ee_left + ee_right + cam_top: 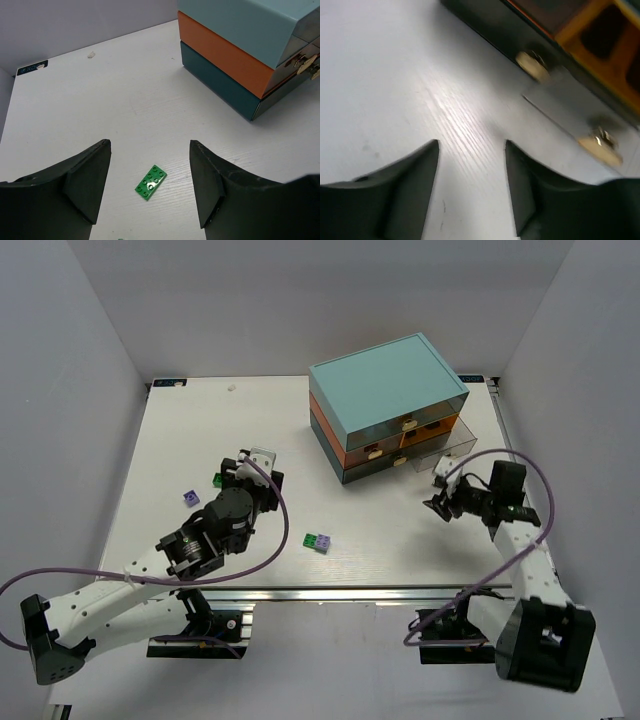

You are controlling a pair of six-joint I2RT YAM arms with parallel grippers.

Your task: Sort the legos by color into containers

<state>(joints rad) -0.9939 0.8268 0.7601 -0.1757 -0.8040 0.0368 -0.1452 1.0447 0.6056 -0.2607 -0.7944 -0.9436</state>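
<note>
A flat green lego (150, 182) lies on the white table between the fingers of my left gripper (150, 144), which is open and touches nothing. From above, that lego (217, 479) peeks out beside the left gripper (235, 470). A lilac lego (191, 497) sits to its left. A green and lilac pair (318, 541) rests at mid table. The chest of containers (388, 405) stands at the back right, with one of its lower drawers (440, 445) pulled out a little. My right gripper (438, 498) hovers in front of them, open and empty (471, 145).
Gold drawer handles (532, 62) and an open clear drawer (600, 30) are close ahead of the right fingers. The chest's side (225, 75) stands to the right of the left gripper. White walls enclose the table (200, 420) on three sides.
</note>
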